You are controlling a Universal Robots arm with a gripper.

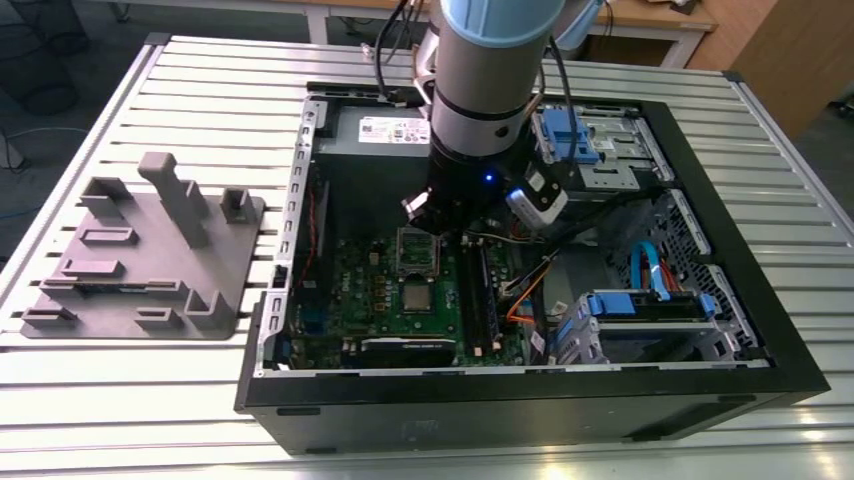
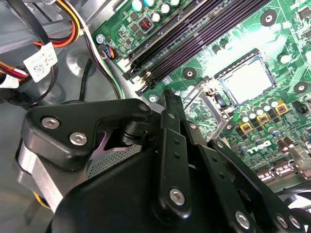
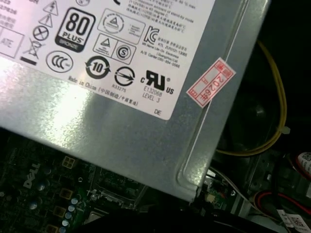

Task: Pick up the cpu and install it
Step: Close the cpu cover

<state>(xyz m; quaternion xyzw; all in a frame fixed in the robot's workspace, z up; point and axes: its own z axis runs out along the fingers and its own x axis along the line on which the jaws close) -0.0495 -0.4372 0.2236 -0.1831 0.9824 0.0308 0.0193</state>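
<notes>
The cpu [image 2: 245, 80] is a pale silver square lying flat in its socket on the green motherboard [image 2: 272, 43], seen in the second wrist view. It also shows as a small silver square [image 1: 418, 297] in the exterior view. The silver socket frame [image 2: 200, 102] stands flipped open beside it, also seen as the frame [image 1: 416, 248] from outside. My gripper [image 2: 168, 97] hangs over that open frame, its black fingers [image 2: 171, 126] drawn together to one narrow tip with nothing seen between them. In the exterior view the gripper [image 1: 431, 215] sits low under the arm's wrist, inside the computer case.
The black open computer case [image 1: 747, 300] rests on a slatted metal table [image 1: 200, 70]. A silver power supply [image 3: 121, 97] lies close by. Dark memory slots [image 2: 194, 43], coloured cables [image 2: 63, 29] and blue drive bays [image 1: 641, 305] crowd the case. A grey tray with posts [image 1: 147, 260] lies at the exterior view's left.
</notes>
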